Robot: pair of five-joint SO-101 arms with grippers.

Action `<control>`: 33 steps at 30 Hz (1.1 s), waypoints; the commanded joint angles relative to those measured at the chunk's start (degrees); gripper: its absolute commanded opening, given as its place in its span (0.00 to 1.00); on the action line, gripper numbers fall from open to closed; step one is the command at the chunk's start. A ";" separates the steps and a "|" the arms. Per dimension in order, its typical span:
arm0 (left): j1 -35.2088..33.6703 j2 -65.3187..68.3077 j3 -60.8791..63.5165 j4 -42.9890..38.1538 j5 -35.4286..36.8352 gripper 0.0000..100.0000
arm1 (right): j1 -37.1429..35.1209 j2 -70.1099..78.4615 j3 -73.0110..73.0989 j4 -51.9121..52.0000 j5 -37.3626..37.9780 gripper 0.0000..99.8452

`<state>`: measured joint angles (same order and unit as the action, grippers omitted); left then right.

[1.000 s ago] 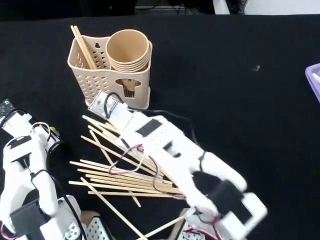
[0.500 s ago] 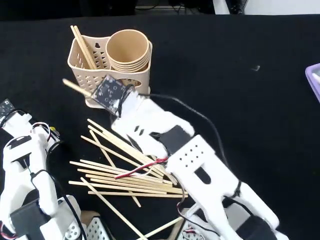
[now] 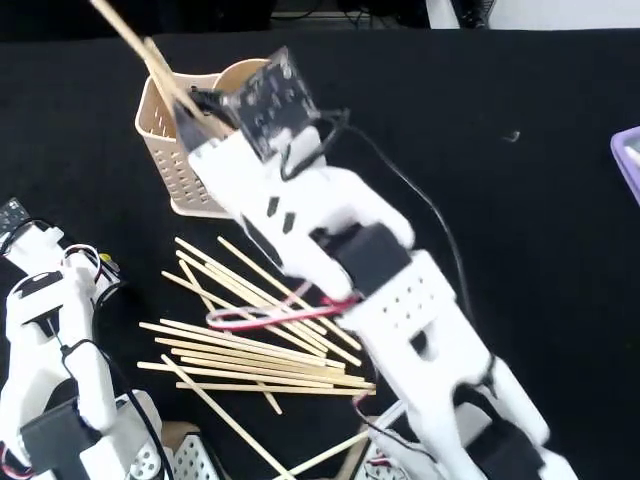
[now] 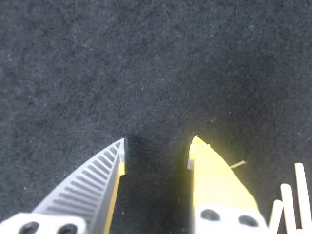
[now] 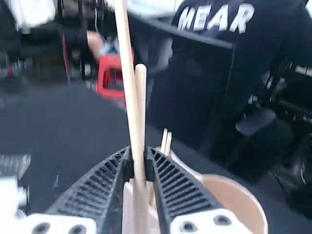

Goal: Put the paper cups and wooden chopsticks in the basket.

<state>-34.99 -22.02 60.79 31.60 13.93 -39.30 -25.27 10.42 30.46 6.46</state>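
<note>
Wooden chopsticks (image 5: 130,87), a pair pinched tight in your right gripper (image 5: 138,155), basket (image 3: 172,165) just beneath it, paper cups (image 5: 234,195) stacked inside, your left gripper (image 4: 156,148) parted over the counter (image 4: 146,58), loose chopsticks (image 4: 301,195) beside it.

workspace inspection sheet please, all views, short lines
surface: black table cloth.
job's things: basket upright, stacked paper cups inside; loose chopsticks piled on the cloth in front of it.
clutter: purple object at the table's edge.
grippers: right gripper shut on held chopsticks above the basket; left gripper open, empty, over cloth.
cables: red cable and black cable along the right arm.
surroundings: red stool behind the table.
</note>
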 commanded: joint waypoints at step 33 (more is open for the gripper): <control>-0.13 -0.18 -0.57 -0.88 0.18 0.21 | 3.96 58.15 -68.44 -5.19 -3.96 0.01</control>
<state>-34.99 -22.02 60.79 31.60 13.93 -36.57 32.40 -53.85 24.92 3.03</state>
